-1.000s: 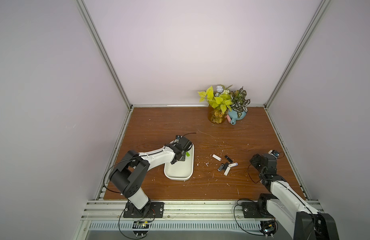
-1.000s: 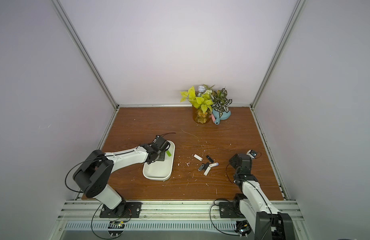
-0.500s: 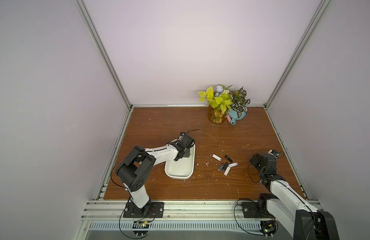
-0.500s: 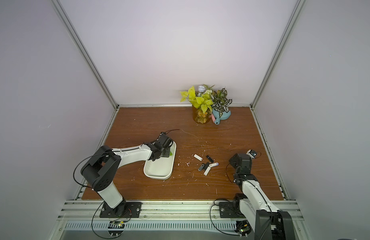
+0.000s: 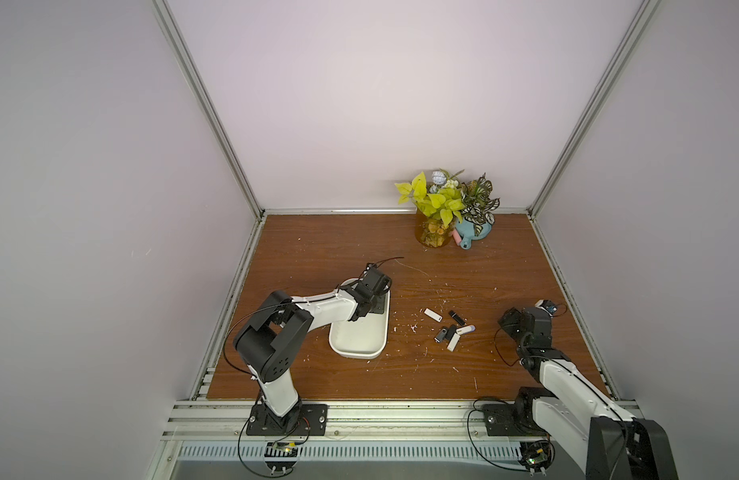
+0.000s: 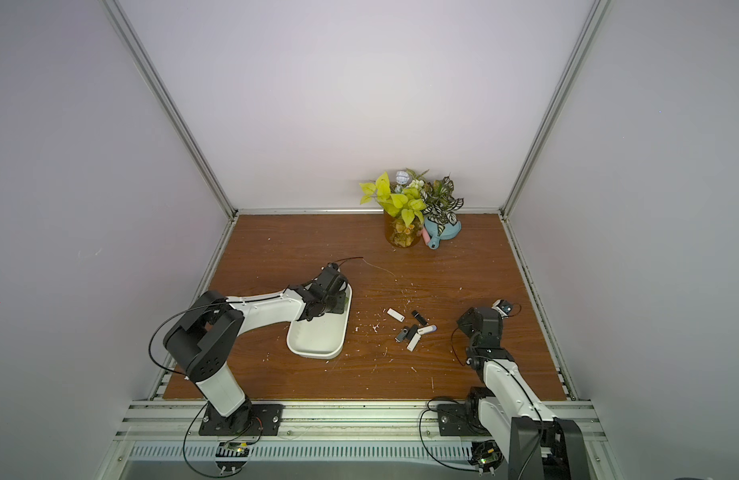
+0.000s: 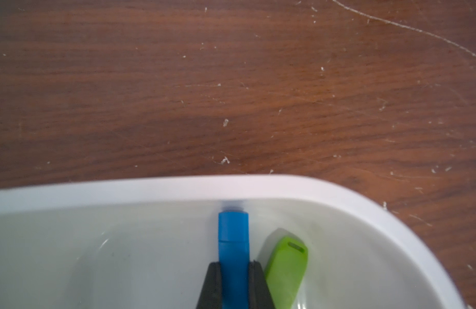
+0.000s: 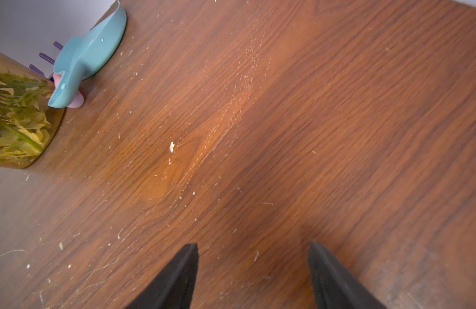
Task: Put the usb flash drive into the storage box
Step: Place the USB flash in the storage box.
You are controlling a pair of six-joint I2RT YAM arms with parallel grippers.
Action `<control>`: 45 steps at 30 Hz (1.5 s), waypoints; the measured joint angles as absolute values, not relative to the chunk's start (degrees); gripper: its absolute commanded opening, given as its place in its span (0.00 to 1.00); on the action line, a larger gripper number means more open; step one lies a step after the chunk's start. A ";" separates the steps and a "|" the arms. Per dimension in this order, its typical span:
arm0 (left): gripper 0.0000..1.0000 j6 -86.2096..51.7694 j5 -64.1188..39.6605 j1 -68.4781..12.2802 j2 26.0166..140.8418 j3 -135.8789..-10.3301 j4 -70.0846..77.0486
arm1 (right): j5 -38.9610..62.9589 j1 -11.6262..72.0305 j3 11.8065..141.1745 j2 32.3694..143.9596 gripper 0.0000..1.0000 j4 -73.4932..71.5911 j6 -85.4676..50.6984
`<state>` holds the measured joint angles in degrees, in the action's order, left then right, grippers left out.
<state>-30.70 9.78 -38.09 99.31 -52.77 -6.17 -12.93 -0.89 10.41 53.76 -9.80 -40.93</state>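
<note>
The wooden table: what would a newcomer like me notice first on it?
Probably the left gripper, shut on a blue plastic flash drive inside the shallow white plastic tray, beside a lime-green flash drive. Next, the scatter of black and white flash drives on the brown wooden table between the two arms, and the yellow-green plant in an amber glass vase at the back wall.

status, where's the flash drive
Left gripper shut on blue flash drive, inside the white box. Right gripper open, empty. Green drive beside it, not blocking.
</note>
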 measured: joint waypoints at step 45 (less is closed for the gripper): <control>0.08 -40.14 2.61 -48.77 77.41 -33.39 -10.66 | -12.71 -0.89 10.41 54.98 0.71 -10.50 -40.93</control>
<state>-40.14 2.61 -48.77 77.41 -33.39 -10.66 -12.71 -0.89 10.41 54.98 -10.50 -40.93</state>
